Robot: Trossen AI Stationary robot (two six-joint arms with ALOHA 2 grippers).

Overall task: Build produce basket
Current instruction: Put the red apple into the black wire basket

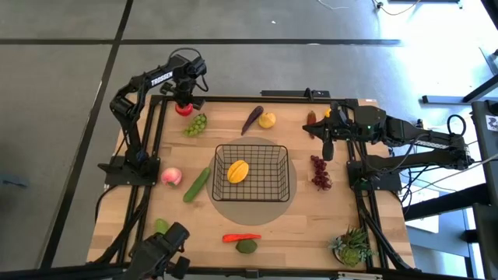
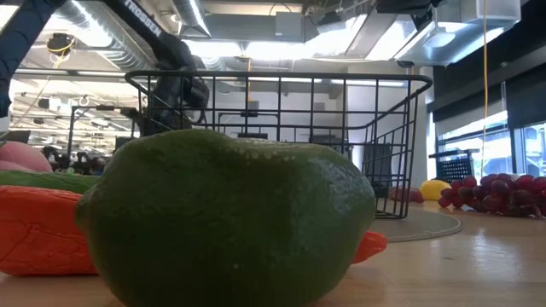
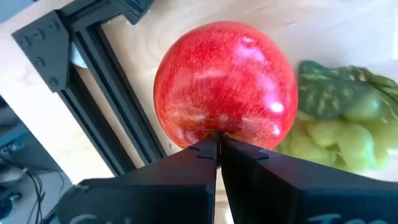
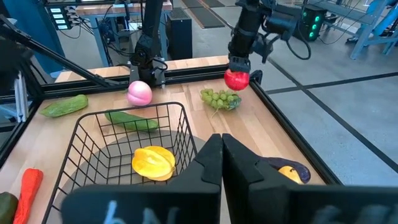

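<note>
The red tomato (image 3: 225, 84) is at the table's far left corner, under my left gripper (image 1: 184, 99), which is shut on it. Green grapes (image 1: 196, 124) lie right beside it. The black wire basket (image 1: 251, 173) stands mid-table on a round mat, with a yellow fruit (image 1: 238, 171) on its floor. A pink peach (image 1: 172, 176) and a cucumber (image 1: 197, 185) lie to the basket's left. An eggplant (image 1: 252, 119) and a lemon (image 1: 268, 120) lie behind it, and dark red grapes (image 1: 320, 173) to its right. My right gripper (image 4: 221, 149) waits shut above the table's far right. My left gripper comes at the tomato from above, pointing steeply down. Its fingertips (image 3: 208, 149) meet at the tomato's top (image 3: 217, 127); what lies between them is hidden by the fingers. In the right wrist view the tomato (image 4: 237, 79) hangs below the gripper, seemingly just off the table.
A red chilli (image 1: 241, 238), a green fruit (image 1: 247, 246) and a second cucumber (image 1: 161, 226) lie near the front edge. A spiky potted plant (image 1: 354, 245) stands at the near right corner. Black frame rails (image 3: 99, 93) run along the table's edges beside the tomato.
</note>
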